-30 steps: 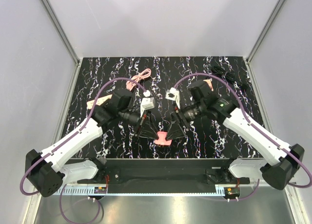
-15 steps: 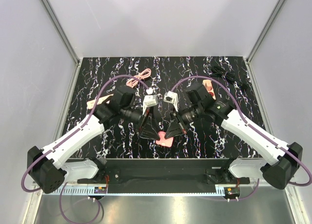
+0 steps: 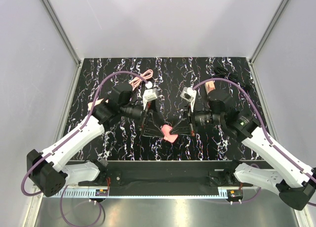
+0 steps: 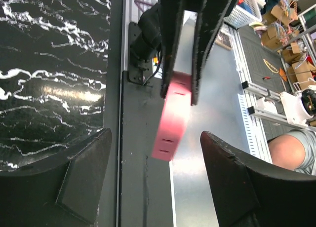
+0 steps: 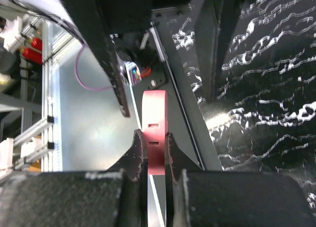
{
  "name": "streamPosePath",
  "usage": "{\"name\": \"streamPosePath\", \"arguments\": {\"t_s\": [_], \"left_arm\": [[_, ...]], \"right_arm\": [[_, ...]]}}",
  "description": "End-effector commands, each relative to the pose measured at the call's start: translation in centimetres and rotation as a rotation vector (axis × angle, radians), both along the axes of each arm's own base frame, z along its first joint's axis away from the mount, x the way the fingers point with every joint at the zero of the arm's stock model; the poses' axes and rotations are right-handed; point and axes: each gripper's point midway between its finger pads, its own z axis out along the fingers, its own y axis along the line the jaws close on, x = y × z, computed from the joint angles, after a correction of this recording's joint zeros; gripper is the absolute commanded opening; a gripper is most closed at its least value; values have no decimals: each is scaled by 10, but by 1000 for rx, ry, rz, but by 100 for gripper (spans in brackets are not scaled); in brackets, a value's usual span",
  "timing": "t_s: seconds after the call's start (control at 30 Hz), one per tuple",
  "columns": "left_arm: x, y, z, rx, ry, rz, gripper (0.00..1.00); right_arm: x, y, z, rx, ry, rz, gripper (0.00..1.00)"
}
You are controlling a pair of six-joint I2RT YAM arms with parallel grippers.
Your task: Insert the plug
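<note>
– black, white-veined desk (image 3: 197,69) first. what stands on it?
– two white arms reach in from the near edge, the left arm (image 3: 79,138) and the right arm (image 3: 276,148), each trailing a purple cable. their tips point at each other over the near middle of the desk.
– the right gripper (image 5: 154,148)?
– squeezed nearly closed, with the salmon-pink plug (image 3: 170,134) pinched between its two dark fingers (image 5: 138,155). they clamp one end of the plug, and the rest sticks out past the tips.
– and the left gripper (image 4: 155,135)?
– spread wide, holding nothing. in the left wrist view its fingers (image 4: 84,182) sit well apart on either side of the plug, touching neither face.
– so where is the plug, exactly?
– up off the desk, between the two gripper tips, turned edge-on to both wrist cameras. two small slots show along that narrow edge.
– anything else lying about?
– a coiled pink cable (image 3: 140,79) at the far left of the desk and a black cable (image 3: 227,71) at the far right corner, both well apart from the plug.
</note>
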Motion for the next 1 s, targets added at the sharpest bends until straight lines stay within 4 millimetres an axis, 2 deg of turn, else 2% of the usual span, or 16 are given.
{"name": "streamPosePath", "arguments": {"t_s": [0.0, 0.13, 0.23, 0.27, 0.3, 0.33, 0.37, 0.4, 0.5, 0.6, 0.63, 0.8, 0.97], "left_arm": [[7, -7, 25, -99, -49, -3, 77], [9, -12, 41, -182, -46, -9, 62], [12, -11, 47, -212, -35, 5, 33], [11, -10, 47, -211, -30, 1, 14], [12, -10, 46, -208, -33, 0, 4], [12, -10, 42, -183, -11, 0, 0], [13, -10, 38, -169, -3, -6, 0], [12, -10, 34, -159, -13, -16, 0], [9, -6, 23, -122, -19, -26, 0], [7, -3, 18, -102, -30, -42, 0], [7, -3, 18, -100, -33, -47, 0], [7, -3, 17, -91, -41, -62, 0], [8, -4, 16, -80, -44, -72, 0]], "right_arm": [[4, 5, 24, 93, -41, -25, 0], [4, 4, 35, 133, -56, -49, 0], [6, 3, 35, 135, -58, -63, 0], [7, 2, 33, 131, -55, -73, 0], [7, 2, 33, 129, -55, -74, 0], [6, 2, 32, 128, -50, -69, 8], [1, 3, 29, 120, -33, -47, 24], [-2, 2, 26, 109, -31, -24, 47], [-9, 1, 17, 39, -5, 39, 69], [-9, 3, 6, -44, 50, 86, 71], [-7, 7, -2, -73, 85, 105, 69], [1, 14, -11, -133, 124, 130, 54], [2, 19, -14, -137, 139, 154, 52]]}}
